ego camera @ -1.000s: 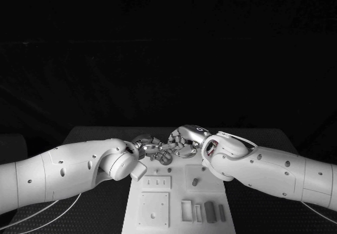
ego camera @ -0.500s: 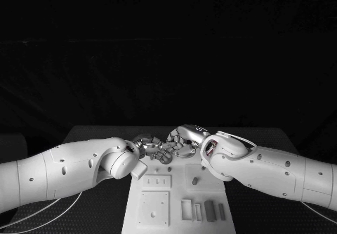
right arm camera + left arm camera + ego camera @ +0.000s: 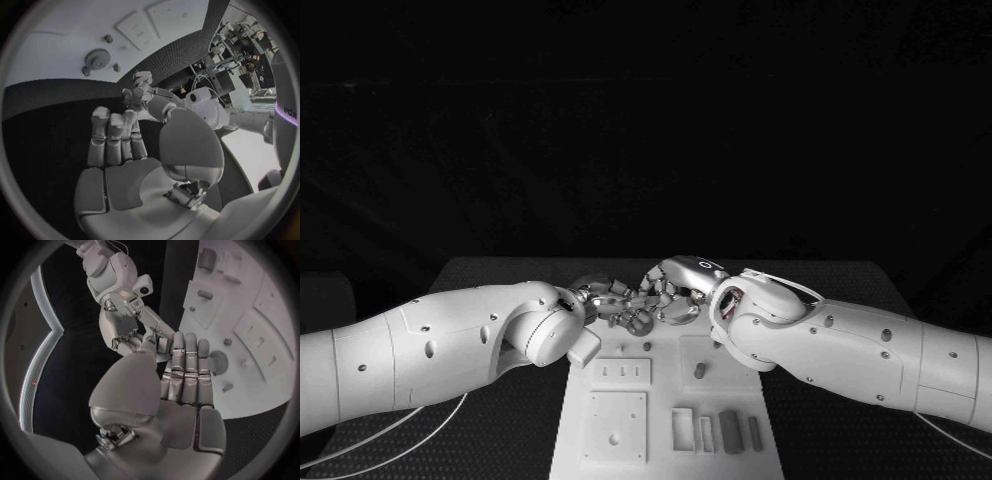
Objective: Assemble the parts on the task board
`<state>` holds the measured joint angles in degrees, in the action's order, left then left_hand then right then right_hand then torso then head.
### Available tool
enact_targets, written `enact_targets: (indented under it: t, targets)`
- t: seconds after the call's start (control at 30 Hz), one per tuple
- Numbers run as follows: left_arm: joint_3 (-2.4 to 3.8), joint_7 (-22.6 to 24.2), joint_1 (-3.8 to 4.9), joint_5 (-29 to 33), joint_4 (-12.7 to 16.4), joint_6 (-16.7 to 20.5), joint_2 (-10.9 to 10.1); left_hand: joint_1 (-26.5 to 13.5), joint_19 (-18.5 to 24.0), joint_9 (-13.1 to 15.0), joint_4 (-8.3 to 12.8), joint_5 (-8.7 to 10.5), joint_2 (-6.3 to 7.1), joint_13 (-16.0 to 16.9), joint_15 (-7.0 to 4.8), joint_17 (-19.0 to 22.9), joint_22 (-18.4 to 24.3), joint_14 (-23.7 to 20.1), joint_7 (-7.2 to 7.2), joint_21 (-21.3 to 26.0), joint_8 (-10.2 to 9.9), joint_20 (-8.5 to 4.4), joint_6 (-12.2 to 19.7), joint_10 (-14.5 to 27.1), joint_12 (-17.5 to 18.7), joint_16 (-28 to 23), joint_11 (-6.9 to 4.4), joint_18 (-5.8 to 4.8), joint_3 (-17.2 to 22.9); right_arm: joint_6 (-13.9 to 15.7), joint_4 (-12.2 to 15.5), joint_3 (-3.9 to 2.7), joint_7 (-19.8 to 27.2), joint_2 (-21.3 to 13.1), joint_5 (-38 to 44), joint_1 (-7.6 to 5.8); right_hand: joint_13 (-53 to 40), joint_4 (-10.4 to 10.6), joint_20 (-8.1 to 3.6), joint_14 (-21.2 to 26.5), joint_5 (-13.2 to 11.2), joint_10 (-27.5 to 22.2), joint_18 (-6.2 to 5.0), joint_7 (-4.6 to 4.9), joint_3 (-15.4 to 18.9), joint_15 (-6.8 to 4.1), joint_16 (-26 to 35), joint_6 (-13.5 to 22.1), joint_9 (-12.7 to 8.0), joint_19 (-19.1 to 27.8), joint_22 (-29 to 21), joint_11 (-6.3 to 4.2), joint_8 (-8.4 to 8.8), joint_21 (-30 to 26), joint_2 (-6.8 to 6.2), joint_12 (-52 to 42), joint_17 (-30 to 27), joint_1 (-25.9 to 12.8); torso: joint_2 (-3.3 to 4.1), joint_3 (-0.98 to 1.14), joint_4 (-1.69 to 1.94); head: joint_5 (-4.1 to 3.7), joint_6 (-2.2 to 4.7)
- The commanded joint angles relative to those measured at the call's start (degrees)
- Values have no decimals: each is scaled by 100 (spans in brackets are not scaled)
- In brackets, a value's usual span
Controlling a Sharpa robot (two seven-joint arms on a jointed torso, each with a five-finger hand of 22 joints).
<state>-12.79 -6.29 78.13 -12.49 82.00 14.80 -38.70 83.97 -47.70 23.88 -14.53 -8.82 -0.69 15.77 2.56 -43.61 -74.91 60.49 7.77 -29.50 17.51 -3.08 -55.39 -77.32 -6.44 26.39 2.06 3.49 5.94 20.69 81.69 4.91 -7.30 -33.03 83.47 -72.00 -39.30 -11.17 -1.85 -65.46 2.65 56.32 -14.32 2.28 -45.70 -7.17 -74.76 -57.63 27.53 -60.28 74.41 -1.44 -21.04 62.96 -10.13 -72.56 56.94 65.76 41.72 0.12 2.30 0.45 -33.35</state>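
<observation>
Plainly, the white task board [image 3: 661, 420] holds grey parts [image 3: 730, 433].

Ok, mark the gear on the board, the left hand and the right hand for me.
gear [image 3: 97, 58], right wrist view, its toothed top face.
left hand [image 3: 181, 370], left wrist view, its straight fingers.
right hand [image 3: 119, 150], right wrist view, its palm side.

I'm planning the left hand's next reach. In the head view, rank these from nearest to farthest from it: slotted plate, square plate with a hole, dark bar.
1. Slotted plate, just robot-side of the left hand, left side.
2. Square plate with a hole, closer to the robot, left side.
3. Dark bar, near edge, right side.
</observation>
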Motion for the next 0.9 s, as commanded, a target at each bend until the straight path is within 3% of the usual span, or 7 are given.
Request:
enact_targets:
  t: [0.03,0.53,0.67,0.77,0.9]
  targets:
    - [20,138,20,40,44,-69,8,186,29,3,3,-15,-54,13,-10,-10,-44,19,-94,-6,35,-9,-130,-36,-25,29,-4,33,137,-171,-17,14,17,13,30,26,1,4,-4,-23,12,45,-68,250,-30,-16,18,-262,370,-21,-4,0,-122,25,29,15,-9,-6,0,1,1,-6,-3]
    - [20,89,15,118,27,-155,9,163,43,8,-170,49,41,46,-9,-24,-51,8,-99,-18,36,-12,-167,-69,-38,29,-8,4,157,-148,-62,14,-23,18,95,46,1,1,-6,-27,13,50,-68,248,-40,-16,18,-265,372,-23,-6,-1,-121,25,29,17,-9,-9,2,1,0,-11,-14]
    - [20,52,13,118,28,-134,17,-284,26,-3,-208,59,158,64,-6,-28,-52,14,-78,-37,2,-22,-135,-55,-26,25,9,8,101,-139,-51,14,-18,15,95,50,1,0,-7,-28,13,51,-68,248,-43,-16,18,-266,373,-24,-6,-1,-121,25,28,17,-9,-11,4,2,-3,-9,-18]
    - [20,-54,12,99,22,-101,25,-778,29,-11,-224,-289,332,75,-2,-26,-46,13,-54,-39,-26,-14,-103,-32,-13,15,33,13,129,-124,-50,14,-12,18,95,54,1,-1,-7,-29,13,52,-68,248,-44,-16,18,-267,374,-25,-7,-1,-121,25,27,17,-9,-12,4,2,-2,-7,-22]
    - [20,-238,11,59,22,-191,22,-1372,58,20,-215,-774,677,134,8,-38,-61,-6,-21,-59,-53,-5,-35,-2,-87,12,42,27,261,-116,-48,14,-12,17,95,56,1,-3,-8,-31,12,54,-68,247,-48,-17,19,-269,375,-26,-7,-2,-121,25,27,18,-9,-14,0,2,0,-9,-27]
